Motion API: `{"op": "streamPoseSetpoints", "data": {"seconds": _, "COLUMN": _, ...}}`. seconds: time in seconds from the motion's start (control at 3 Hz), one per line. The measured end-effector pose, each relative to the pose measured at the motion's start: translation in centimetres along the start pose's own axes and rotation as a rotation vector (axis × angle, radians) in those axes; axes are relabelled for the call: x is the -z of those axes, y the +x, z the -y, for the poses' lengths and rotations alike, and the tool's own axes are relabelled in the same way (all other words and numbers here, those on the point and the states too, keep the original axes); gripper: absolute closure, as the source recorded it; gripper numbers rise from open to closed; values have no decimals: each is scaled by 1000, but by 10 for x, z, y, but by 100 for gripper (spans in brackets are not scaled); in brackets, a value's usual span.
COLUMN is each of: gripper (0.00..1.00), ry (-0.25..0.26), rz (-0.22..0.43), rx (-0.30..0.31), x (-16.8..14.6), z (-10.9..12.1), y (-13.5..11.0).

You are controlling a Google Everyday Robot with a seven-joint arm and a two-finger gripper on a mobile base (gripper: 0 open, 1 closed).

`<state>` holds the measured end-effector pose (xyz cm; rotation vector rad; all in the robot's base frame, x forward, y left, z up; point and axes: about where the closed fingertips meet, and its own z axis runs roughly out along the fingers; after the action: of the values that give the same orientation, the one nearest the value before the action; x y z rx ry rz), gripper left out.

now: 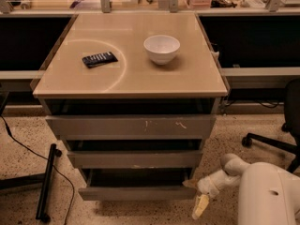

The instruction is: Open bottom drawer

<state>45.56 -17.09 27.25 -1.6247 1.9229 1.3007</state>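
Observation:
The bottom drawer (138, 192) is the lowest of three grey fronts on the cabinet. It is plain and sticks out furthest toward me, with its shallow tray (136, 177) showing behind the front. My gripper (196, 195) is at the drawer's right end, low near the floor. One pale fingertip (190, 183) touches the drawer's upper right corner. The other finger (200, 206) hangs below and in front of the front. The fingers stand apart with nothing between them. My white arm (267, 191) fills the bottom right.
The middle drawer (136, 159) and the scratched top drawer (131, 127) are each a little out. A white bowl (161, 48) and a black remote (99, 59) lie on the tabletop (187, 78). An office chair base (269, 142) stands right; a black stand (47, 182) and a cable lie left.

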Motion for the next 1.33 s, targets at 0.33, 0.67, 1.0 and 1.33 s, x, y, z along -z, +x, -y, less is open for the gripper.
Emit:
{"op": "streamPoseSetpoints", "data": {"seconds": 0.33, "gripper": 0, "ry": 139, "rz": 93, "rx": 29, "x": 14, "z": 20, "y": -4}}
{"op": "streamPoseSetpoints", "data": {"seconds": 0.67, "gripper": 0, "ry": 150, "rz": 98, "rx": 30, "x": 15, "z": 22, "y": -3}}
{"op": "streamPoseSetpoints", "data": {"seconds": 1.0, "gripper": 0, "ry": 99, "rz": 112, "rx": 24, "x": 1, "z": 28, "y": 1}}
{"op": "streamPoseSetpoints", "data": {"seconds": 1.33, "gripper": 0, "ry": 33, "rz": 156, "rx": 18, "x": -20, "z": 36, "y": 7}}
